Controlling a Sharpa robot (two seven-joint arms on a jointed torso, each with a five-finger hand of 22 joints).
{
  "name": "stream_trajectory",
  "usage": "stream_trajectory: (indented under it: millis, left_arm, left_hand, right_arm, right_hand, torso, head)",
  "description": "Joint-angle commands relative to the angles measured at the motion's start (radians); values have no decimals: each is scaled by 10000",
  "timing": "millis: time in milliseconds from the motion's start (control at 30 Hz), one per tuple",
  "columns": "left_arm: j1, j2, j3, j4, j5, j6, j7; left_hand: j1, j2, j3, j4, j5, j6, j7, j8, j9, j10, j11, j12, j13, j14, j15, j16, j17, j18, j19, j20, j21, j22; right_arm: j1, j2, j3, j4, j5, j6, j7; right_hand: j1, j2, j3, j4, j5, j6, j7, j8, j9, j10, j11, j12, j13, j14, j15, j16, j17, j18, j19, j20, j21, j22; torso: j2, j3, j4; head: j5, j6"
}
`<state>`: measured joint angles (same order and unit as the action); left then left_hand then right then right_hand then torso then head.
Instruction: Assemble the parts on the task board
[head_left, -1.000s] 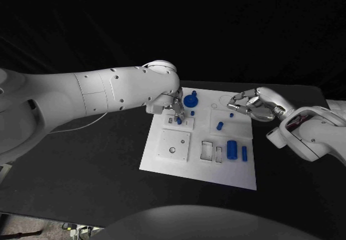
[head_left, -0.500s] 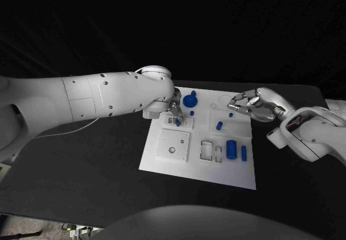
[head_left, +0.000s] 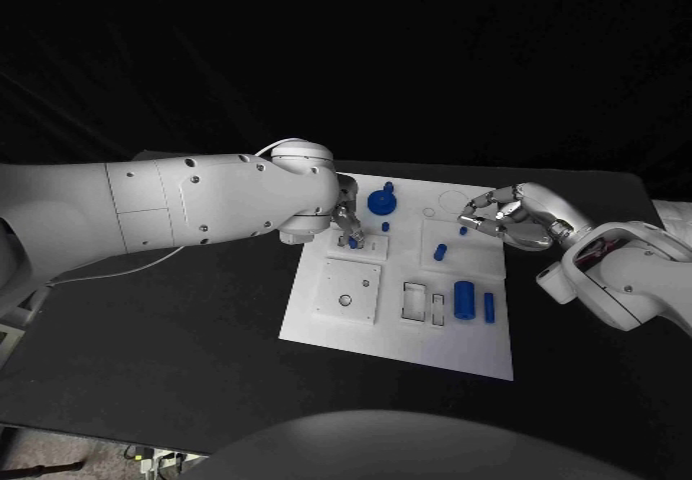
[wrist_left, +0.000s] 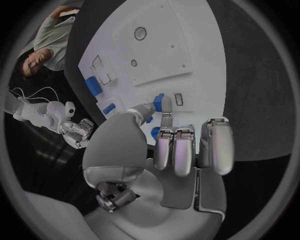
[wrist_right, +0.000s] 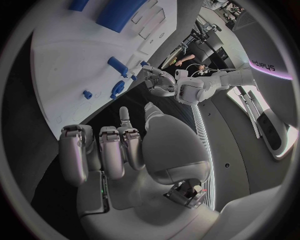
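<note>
White plate: the task board (head_left: 346, 330) lies in the middle of the black table (head_left: 159, 350), its far edge between the two hands.

Left hand (head_left: 346, 222): positioned over the board's far left section. In the head view the fingers point down at a small blue part (head_left: 355, 241), and the arm covers most of the hand. The left wrist view shows more: the blue part (wrist_left: 159, 102) is pinched between the thumb and one fingertip, just beside a small rectangular slot (wrist_left: 179, 99), while the other fingers (wrist_left: 182, 150) are curled in side by side. Whether the part touches the board cannot be determined.

Right hand (head_left: 508, 215): positioned at the board's far right edge. In the head view the fingers are bent inward. The right wrist view shows the hand (wrist_right: 125, 145) with fingers curled together and nothing between them.

Parts on the board, head view:
- round blue knob (head_left: 381, 202), far middle, just beside the left hand;
- short blue peg (head_left: 440, 253), centre;
- large blue cylinder (head_left: 463, 299), lying flat toward the near right;
- slim blue bar (head_left: 489, 307), just beside the cylinder;
- square white panel (head_left: 349, 290), near left, carrying a small round hole.

The right wrist view shows the knob (wrist_right: 117, 89) from the side.
</note>
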<state>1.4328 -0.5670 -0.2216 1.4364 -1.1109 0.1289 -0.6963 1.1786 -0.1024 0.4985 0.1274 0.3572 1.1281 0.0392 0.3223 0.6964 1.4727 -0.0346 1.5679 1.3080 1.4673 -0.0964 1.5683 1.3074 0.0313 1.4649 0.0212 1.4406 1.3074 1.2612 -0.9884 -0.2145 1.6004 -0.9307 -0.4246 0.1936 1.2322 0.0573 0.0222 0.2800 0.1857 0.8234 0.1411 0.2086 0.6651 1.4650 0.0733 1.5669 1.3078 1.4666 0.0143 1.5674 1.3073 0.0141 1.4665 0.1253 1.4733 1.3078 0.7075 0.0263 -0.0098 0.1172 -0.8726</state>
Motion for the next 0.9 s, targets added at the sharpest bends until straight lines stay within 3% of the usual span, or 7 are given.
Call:
stream_trajectory:
  millis: [33,400,900]
  left_arm:
    - [-34,-62,1,141,-509,-756,-1377]
    - [-189,-47,0,152,-604,-1248,-1146]
    - [-280,74,0,37,-373,-1262,-1028]
  left_hand:
    - [-16,121,1258,-1327,13,271,-240,-42,17,981,-218,29,2628,1035,-59,25,2634,-6,407,-91,62,2217]
    - [-20,141,1253,-1301,-27,267,-244,-57,21,981,-223,29,2628,1035,-65,25,2634,-7,413,-95,67,2218]
    - [-15,172,1251,-1270,-85,250,-243,-82,27,981,-227,29,2628,1035,-69,25,2634,-1,405,-99,40,2211]
  right_arm:
    - [-35,0,-1,-18,-87,18,87]
    - [-87,5,-1,-48,-83,13,105]
    - [-99,5,-1,-45,-73,3,116]
  right_hand:
    - [82,24,-17,-41,66,45,2,57,-13,1058,6,39,2630,1042,25,34,2635,176,170,29,-34,2213]
    - [101,26,-16,-46,76,30,2,53,-18,1058,5,39,2630,1042,22,34,2635,176,168,27,-36,2212]
    - [122,27,-16,-52,83,17,3,51,-23,1058,5,39,2630,1042,20,34,2635,178,162,25,-44,2209]
  torso:
    - [4,5,-4]
    - [26,-2,-14]
    - [30,-1,-16]
  head:
    - [28,0]
    - [45,0]
    - [32,0]
